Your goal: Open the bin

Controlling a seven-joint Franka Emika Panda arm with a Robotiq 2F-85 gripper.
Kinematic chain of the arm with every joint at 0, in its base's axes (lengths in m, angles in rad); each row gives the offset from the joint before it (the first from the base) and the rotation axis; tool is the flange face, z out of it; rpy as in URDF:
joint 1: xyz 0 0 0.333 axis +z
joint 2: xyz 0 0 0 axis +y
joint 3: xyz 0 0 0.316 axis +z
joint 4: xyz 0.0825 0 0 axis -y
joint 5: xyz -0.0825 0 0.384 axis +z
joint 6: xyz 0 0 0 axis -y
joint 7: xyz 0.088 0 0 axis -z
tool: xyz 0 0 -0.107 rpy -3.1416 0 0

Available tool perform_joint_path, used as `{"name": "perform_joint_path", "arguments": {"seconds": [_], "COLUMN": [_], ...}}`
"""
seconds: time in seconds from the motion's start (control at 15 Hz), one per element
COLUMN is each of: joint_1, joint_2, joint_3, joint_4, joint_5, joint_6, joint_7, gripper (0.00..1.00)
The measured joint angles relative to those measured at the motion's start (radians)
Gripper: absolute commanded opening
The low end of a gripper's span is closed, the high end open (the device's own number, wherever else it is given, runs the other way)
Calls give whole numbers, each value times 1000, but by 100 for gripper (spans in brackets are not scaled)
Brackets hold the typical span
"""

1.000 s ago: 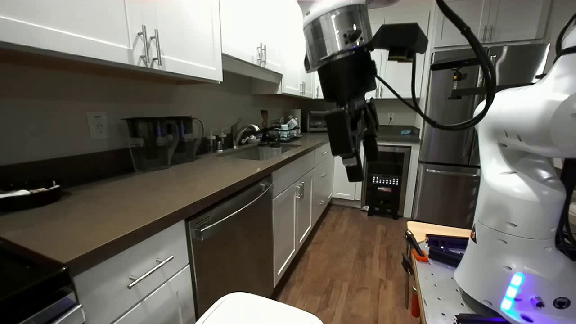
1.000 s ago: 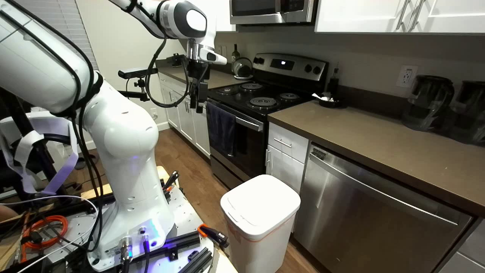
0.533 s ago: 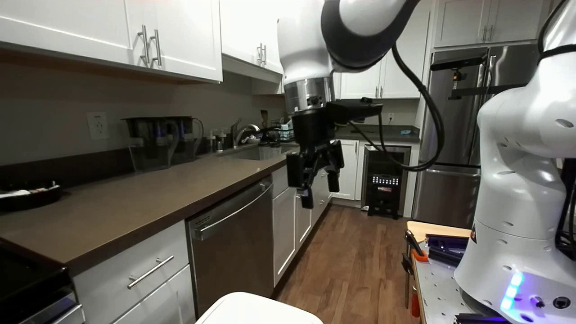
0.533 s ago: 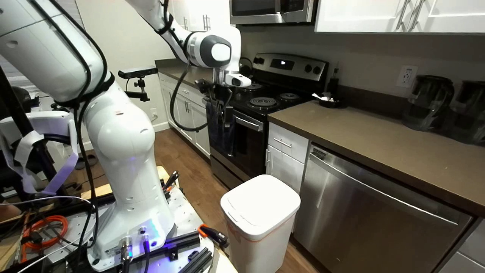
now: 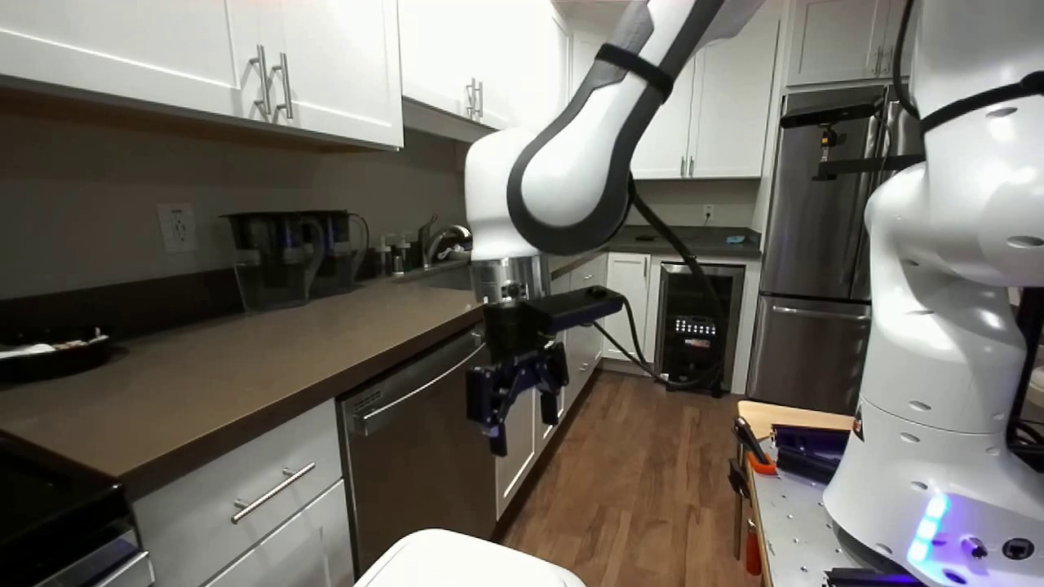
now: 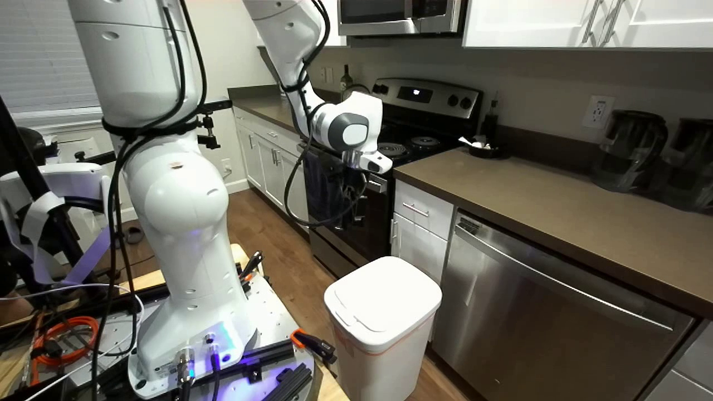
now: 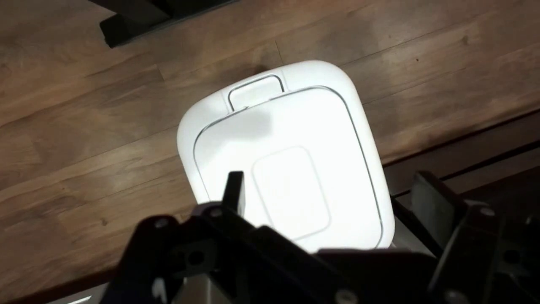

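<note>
Down comes the gripper, lower than a second ago, spread wide and empty; the closed bin stands below, well apart, its likely latch on the edge facing the robot's base.

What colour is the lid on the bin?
White; the lid shows best in the wrist view.

No text legible; stove display lit (marks too small to read).
</note>
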Motion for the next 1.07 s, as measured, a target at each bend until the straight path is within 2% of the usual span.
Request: {"name": "perform_joint_path", "arguments": {"seconds": [0.27,0.47,0.6,0.8,1.07], "joint_1": [38,45,57,77,108], "joint_2": [183,211,213,236,308], "joint_3": [-6,-14,-24,-26,-25], "joint_4": [76,94,76,19,-44], "joint_5": [11,11,15,25,25], "joint_6": [17,17,60,223,508], "joint_7": [-27,-27,-27,-29,-74], "gripper": [100,100,100,100,100]}}
